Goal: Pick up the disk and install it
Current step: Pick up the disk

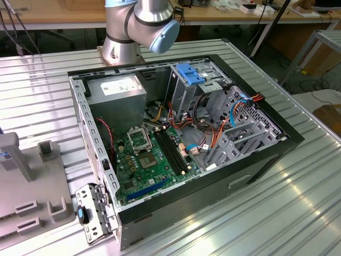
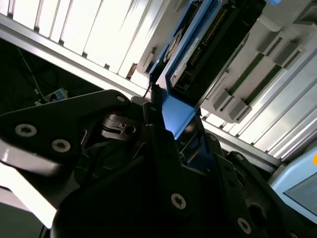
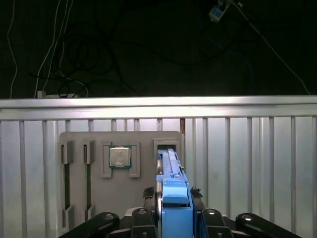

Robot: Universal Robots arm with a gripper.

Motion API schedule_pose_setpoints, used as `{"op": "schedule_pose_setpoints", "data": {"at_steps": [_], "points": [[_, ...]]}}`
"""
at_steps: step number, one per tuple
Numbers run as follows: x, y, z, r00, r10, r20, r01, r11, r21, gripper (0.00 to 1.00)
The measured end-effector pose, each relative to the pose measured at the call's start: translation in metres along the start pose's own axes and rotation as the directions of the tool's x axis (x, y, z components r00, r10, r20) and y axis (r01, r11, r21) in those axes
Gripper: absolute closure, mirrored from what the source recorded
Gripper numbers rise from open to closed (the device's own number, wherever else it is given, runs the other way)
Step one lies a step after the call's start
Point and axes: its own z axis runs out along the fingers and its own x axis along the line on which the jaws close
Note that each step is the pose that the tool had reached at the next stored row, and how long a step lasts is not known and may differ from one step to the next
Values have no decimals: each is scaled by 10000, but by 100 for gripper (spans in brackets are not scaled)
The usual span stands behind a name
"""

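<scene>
— Ribbed metal counter [image 1: 298, 202] in the exterior view. My arm [image 1: 141, 24] stands at the back of it, and the open computer case [image 1: 80, 106] lies on its side with the blue-topped drive cage [image 1: 190, 73] inside. The grey holder [image 1: 32, 210] is at the exterior view's left.

— What worries you there?

— The loose cables [image 1: 213, 128] just beside that cage. I judge that anything brought in at a slant could snag on them.

— And the second wrist view?

— My tool [image 2: 173, 119] is pinching the disk [image 2: 208, 44] by the end of its blue rail [image 2: 176, 111], and the disk stands on edge at the holder [image 2: 267, 54]. It's a narrow hold on plastic, away from the heavy middle. If the arm jerks, I'd expect the disk to pivot or slide between the pads.

— First wrist view?

— The grip seen edge-on. The tool [image 3: 173, 196] is pressed on either side of the blue rail [image 3: 176, 203], and the disk [image 3: 169, 161] reaches into a slot of the holder [image 3: 143, 141]. A bare chip [image 3: 120, 157] is seated just beside it. I cannot tell whether the disk's far end is free of the slot. If it isn't, a crooked pull could jam it against the slot wall, drag the holder along, or lever the rail off.
</scene>
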Motion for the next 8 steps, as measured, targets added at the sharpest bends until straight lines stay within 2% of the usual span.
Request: {"op": "schedule_pose_setpoints", "data": {"at_steps": [1, 3, 5, 8], "points": [[-1, -1, -35, 10000, -1, -5, 1, 10000, 4, 63], [-4, -5, -168, 10000, -4, -19, 4, 10000, 23, 63], [-5, -7, -232, 10000, -5, -25, 5, 10000, 32, 63], [-8, -12, -378, 10000, -6, -34, 7, 10000, 44, 63]]}}
